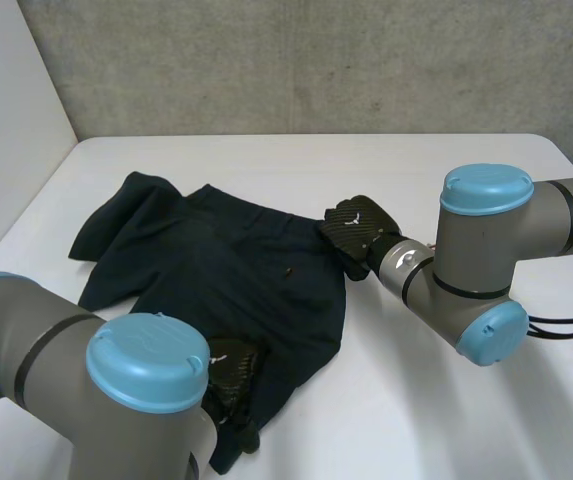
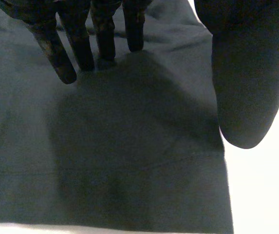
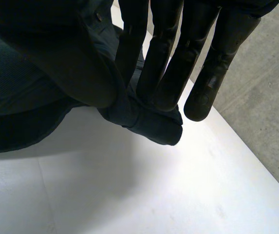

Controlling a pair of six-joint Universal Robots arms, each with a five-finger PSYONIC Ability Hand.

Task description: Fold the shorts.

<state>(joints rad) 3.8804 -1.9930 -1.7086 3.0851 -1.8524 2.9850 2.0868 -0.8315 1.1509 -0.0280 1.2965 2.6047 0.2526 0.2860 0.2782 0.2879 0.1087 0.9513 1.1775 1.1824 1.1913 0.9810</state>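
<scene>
Dark navy shorts (image 1: 226, 280) lie spread and rumpled on the white table (image 1: 416, 410). My right hand (image 1: 358, 232) is at their far right corner by the waistband. In the right wrist view, my right hand (image 3: 163, 58) pinches a corner of the shorts (image 3: 151, 124) between thumb and straight fingers, just above the table (image 3: 129, 195). My left hand (image 1: 234, 372) moves fast over the near leg, close to the hem. In the left wrist view, my left hand (image 2: 81, 44) has its straight fingers touching the flat shorts (image 2: 129, 170), with the thumb apart over the cloth's side edge.
A grey concrete wall (image 1: 316, 60) stands behind the table's far edge. A white side wall (image 1: 6, 120) rises at the left. Bare tabletop lies to the right of the shorts and along the near right.
</scene>
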